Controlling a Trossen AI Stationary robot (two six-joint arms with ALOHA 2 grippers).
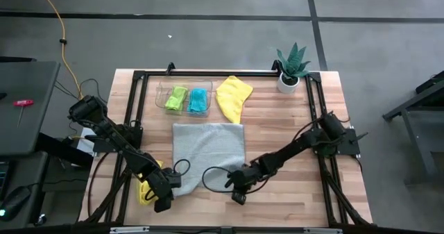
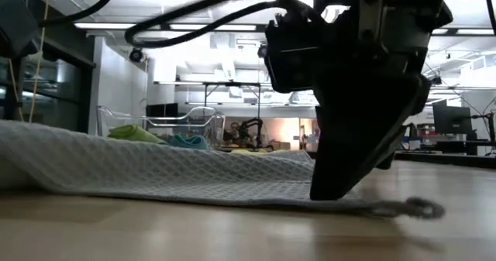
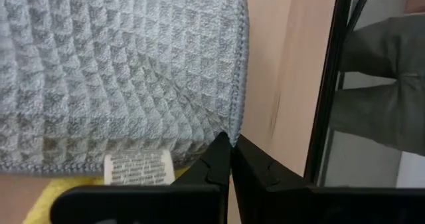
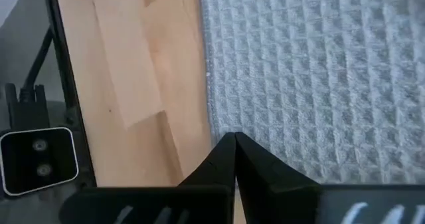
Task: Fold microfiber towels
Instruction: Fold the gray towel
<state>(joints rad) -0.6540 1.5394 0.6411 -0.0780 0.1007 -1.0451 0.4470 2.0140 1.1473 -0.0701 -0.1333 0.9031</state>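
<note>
High view shows a light grey waffle-weave microfiber towel (image 1: 208, 147) spread flat near the middle of the pale wooden-plank tabletop (image 1: 291, 119), its near edge toward the two arms. At that edge, the left claw (image 1: 168, 183) sits at the towel's near left corner and the right claw (image 1: 239, 182) at its near right corner.

In the left wrist view the left claw (image 3: 231, 144) has its dark fingers pressed together, pinching the hemmed corner of the grey towel (image 3: 119, 71); a white care label (image 3: 136, 169) hangs at the towel's edge just beside it, with yellow cloth (image 3: 26, 204) showing under that edge. In the right wrist view the right claw (image 4: 234, 139) is likewise closed tight on the towel's border (image 4: 312, 71), with bare wood beside it.

Low view shows the grey towel (image 2: 155, 172) lying low across the tabletop, with one claw (image 2: 333, 191) tipped down onto its edge.

At the far side, a clear plastic tray (image 1: 182, 98) holds a folded lime green towel (image 1: 176, 98) and a folded teal-blue towel (image 1: 198, 101) side by side. A crumpled yellow towel (image 1: 232, 96) lies just right of the tray. Another yellow towel (image 1: 146, 191) lies beneath the left arm. A green potted plant in a white pot (image 1: 290, 69) stands at the far right corner.
</note>
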